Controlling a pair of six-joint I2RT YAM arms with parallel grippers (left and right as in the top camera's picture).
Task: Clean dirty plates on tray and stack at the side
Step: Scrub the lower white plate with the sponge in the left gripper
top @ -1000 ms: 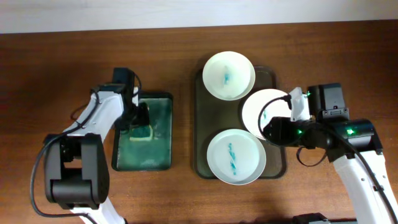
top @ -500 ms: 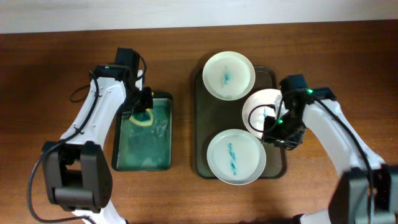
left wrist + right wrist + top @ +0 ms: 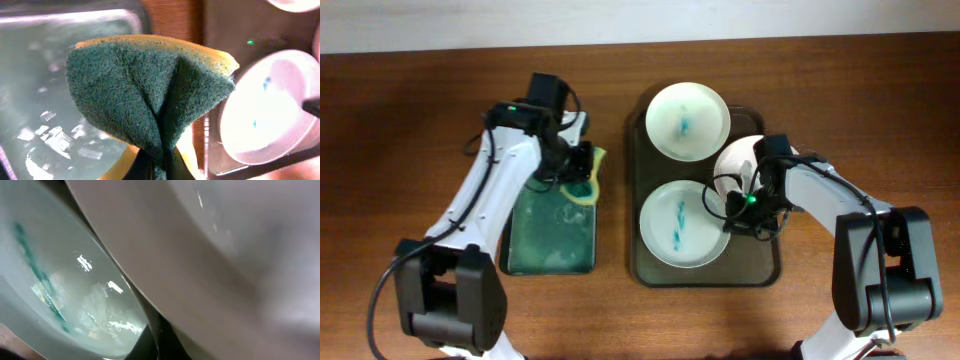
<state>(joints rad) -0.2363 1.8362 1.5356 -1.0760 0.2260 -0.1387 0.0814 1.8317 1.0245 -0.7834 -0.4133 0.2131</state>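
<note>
Pinching the sponge (image 3: 150,90), left tool (image 3: 582,178) hangs over green tray (image 3: 545,245) rim | right tool (image 3: 745,205) clamps lower grey-blue plate by its right rim | white plate (image 3: 687,120), pinkish plate inside.

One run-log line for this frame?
left gripper: shut on sponge, right edge of green tray | right gripper: at lower plate, grip unclear | top plate, lower plate: blue smears, on brown tray
</note>
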